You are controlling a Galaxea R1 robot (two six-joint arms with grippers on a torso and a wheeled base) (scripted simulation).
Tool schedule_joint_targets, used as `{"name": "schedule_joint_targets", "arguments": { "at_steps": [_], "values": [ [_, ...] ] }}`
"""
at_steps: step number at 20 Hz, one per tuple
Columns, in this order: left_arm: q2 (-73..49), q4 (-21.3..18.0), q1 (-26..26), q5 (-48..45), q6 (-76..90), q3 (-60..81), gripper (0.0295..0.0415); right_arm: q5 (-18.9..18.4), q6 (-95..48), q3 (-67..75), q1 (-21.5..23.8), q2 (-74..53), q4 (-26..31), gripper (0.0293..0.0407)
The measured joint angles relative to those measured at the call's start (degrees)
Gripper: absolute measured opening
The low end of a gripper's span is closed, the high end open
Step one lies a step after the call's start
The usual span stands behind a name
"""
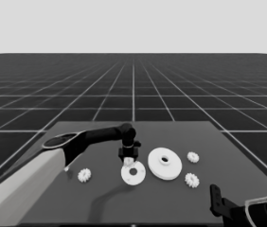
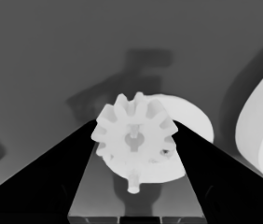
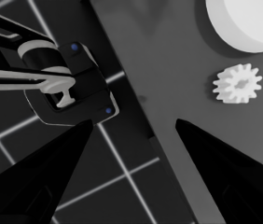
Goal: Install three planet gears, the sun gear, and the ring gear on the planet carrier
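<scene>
1. You've got 4 small toothed gears: 1 clamped between the left gripper's (image 1: 129, 160) fingers (image 2: 134, 140), plus 3 loose ones (image 1: 84, 175) (image 1: 193, 157) (image 1: 191, 179).
2. 1 larger round part (image 1: 164, 163).
3. 1 smaller round part (image 1: 133, 173).
4. 2 arms, 2 grippers, right gripper (image 3: 134, 123) parked.

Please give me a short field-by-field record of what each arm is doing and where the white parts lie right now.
left gripper: shut on a small gear, held just above the far edge of the smaller round part
right gripper: parked at the table's near right corner, open, holding nothing
larger round part: flat on the table, beside the smaller one
loose gears: three, at
</scene>
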Motion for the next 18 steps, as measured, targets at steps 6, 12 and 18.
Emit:
{"name": "schedule_joint_targets", "arguments": {
  "at_steps": [6, 12, 18],
  "values": [
    [0.1, 0.1, 0.1, -0.1, 0.1, -0.2, 0.0384, 0.0, 0.0, 0.0, 0.0, 0.0, 0.0, 0.0385],
    [-3.1, -5.8, -5.2, 4.6, -4.9, 8.9, 0.0385, 0.0, 0.0, 0.0, 0.0, 0.0, 0.0, 0.0385],
    [-3.0, -17.1, -18.9, 7.9, -5.2, 9.4, 0.0385, 0.0, 0.0, 0.0, 0.0, 0.0, 0.0, 0.0385]
  ]
}}
